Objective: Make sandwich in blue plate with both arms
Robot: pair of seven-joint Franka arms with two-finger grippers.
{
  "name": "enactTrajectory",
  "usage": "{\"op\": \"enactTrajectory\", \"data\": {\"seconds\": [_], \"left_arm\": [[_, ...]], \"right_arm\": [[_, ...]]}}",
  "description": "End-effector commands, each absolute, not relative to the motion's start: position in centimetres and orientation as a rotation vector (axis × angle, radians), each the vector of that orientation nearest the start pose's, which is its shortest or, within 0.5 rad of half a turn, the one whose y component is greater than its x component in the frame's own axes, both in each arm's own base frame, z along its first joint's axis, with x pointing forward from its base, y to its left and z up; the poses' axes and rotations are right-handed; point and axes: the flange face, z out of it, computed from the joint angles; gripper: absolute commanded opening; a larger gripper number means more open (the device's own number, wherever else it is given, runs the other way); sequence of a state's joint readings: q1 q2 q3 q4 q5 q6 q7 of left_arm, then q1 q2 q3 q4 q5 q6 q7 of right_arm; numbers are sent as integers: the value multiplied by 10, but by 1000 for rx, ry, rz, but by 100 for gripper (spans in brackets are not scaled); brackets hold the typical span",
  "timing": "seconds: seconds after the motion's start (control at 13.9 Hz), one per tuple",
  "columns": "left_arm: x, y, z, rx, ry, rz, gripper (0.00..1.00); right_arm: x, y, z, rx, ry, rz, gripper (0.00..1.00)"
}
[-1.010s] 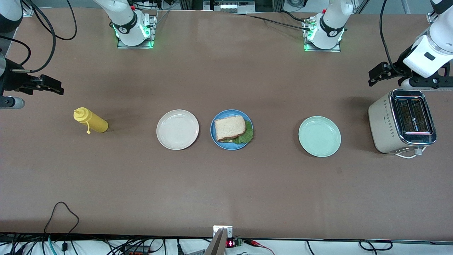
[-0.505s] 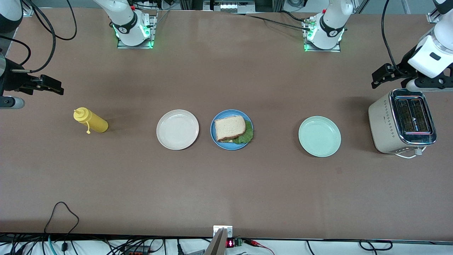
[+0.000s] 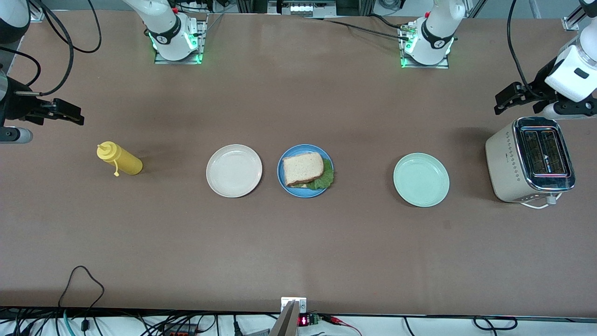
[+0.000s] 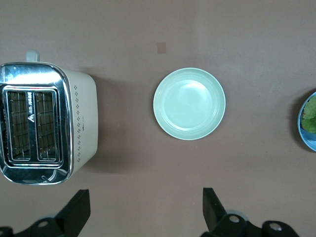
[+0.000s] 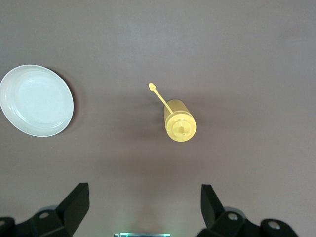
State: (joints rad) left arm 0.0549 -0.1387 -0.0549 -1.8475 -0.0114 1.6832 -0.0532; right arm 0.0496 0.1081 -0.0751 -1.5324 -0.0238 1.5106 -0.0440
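The sandwich (image 3: 303,169), a bread slice on top with green lettuce sticking out below, lies on the blue plate (image 3: 282,175) in the middle of the table. An edge of that plate with lettuce shows in the left wrist view (image 4: 308,139). My left gripper (image 3: 506,99) is open and empty, up in the air at the left arm's end of the table, beside the toaster; its wrist view (image 4: 144,210) shows bare table between the fingers. My right gripper (image 3: 65,113) is open and empty, high over the right arm's end of the table (image 5: 144,207).
A cream-white plate (image 3: 234,170) lies beside the blue plate toward the right arm's end, and a mint-green plate (image 3: 421,179) toward the left arm's end. A yellow squeeze bottle (image 3: 120,159) lies near the right gripper. A cream and chrome toaster (image 3: 529,160) stands at the left arm's end.
My left gripper has drawn back toward the left arm's end of the table. The right arm and the things on the table have not moved.
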Motion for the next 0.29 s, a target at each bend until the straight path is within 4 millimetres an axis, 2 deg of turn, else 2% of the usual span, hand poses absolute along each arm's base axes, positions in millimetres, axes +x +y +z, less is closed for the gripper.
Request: {"op": "enactTrajectory", "data": {"seconds": [0.0, 0.22], "left_arm": [[511, 1, 585, -3133, -76, 46, 100], [510, 4, 585, -3129, -83, 58, 100]], "right_arm": [[572, -14, 581, -3155, -14, 202, 100], [572, -15, 581, -3156, -12, 199, 100]]}}
